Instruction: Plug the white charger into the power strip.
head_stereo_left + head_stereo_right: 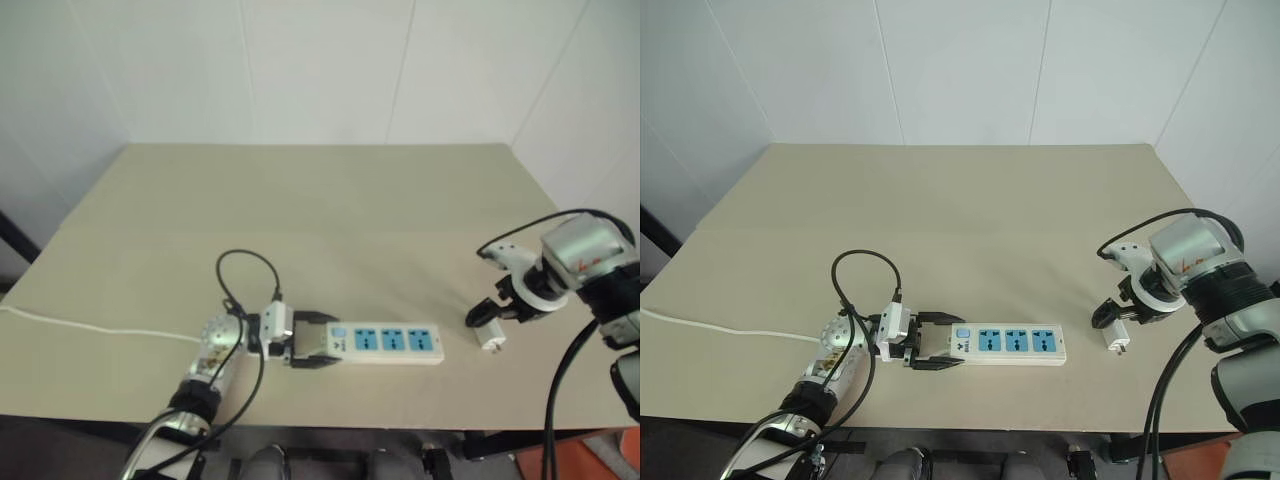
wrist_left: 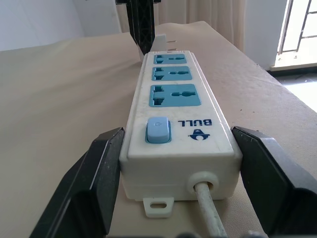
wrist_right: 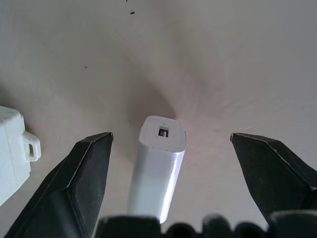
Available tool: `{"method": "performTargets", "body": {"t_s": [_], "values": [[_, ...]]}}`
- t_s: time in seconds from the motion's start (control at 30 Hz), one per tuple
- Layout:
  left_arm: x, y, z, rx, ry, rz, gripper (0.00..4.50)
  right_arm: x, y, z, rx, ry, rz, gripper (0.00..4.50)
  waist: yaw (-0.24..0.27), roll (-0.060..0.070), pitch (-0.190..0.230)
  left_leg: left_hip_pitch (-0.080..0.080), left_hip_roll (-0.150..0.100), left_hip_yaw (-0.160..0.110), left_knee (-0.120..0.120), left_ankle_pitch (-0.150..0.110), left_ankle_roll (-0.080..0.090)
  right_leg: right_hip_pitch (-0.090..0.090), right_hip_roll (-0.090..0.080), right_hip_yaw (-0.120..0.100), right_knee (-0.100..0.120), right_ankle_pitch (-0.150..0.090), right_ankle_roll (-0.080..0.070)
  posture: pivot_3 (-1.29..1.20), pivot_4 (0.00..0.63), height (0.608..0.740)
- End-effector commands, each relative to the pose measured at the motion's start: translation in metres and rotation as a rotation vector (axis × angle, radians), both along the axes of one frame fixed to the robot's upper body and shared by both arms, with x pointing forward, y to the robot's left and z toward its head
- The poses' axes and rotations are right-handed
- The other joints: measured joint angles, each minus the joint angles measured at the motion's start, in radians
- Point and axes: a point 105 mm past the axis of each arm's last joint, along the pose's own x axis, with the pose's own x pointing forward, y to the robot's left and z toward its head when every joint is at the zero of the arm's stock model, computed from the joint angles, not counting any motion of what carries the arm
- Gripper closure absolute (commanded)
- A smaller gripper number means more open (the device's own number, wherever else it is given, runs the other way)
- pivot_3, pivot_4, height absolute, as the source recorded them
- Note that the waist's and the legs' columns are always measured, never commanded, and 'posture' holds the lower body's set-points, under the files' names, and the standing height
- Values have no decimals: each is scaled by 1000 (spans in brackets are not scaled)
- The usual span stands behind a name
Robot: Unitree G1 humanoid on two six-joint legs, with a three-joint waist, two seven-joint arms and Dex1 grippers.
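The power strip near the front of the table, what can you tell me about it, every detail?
The power strip is a long, flat white bar that looks like plastic, lying flat on the beige table near its front edge. On top sit three blue socket faces in a row, all empty, then a blue switch and a printed BULL logo. A small mounting tab and a thin white cord leave that end, which the left gripper clamps by its two long sides. The white charger lies apart, beyond the far end.

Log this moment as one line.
left tool: shut on power strip | right tool: open around white charger | charger: on table
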Motion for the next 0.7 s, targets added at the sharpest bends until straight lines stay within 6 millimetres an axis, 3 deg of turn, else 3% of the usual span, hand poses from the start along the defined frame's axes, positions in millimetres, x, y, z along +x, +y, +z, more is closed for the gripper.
{"method": "performTargets", "body": {"t_s": [0.03,0.17,0.4,0.57,0.7], "values": [[0,1,-1,12,-6,17,1314,-2,4,1,49,-1,-4,0,0,0,0,0,0,0,0,0,0,0,0,0,0,0,0,0,150,740],[-2,2,-2,18,-4,15,1312,-2,6,-2,50,6,-5,865,-2,0,0,0,0,0,0,0,0,0,0,0,0,0,0,0,150,740],[-3,3,-1,15,3,27,1312,1,12,-4,47,-2,13,3290,-2,0,0,1,0,0,0,0,0,0,0,0,1,0,0,0,150,740],[-3,5,-2,27,1,29,1312,-1,12,-1,7,-12,61,3375,-3,0,0,1,0,0,0,0,0,0,0,0,1,0,0,0,150,740],[-2,6,1,32,-2,27,1312,-3,12,13,-90,-93,230,3375,-2,0,0,1,0,0,0,0,0,0,0,0,1,0,0,0,150,740]]}}
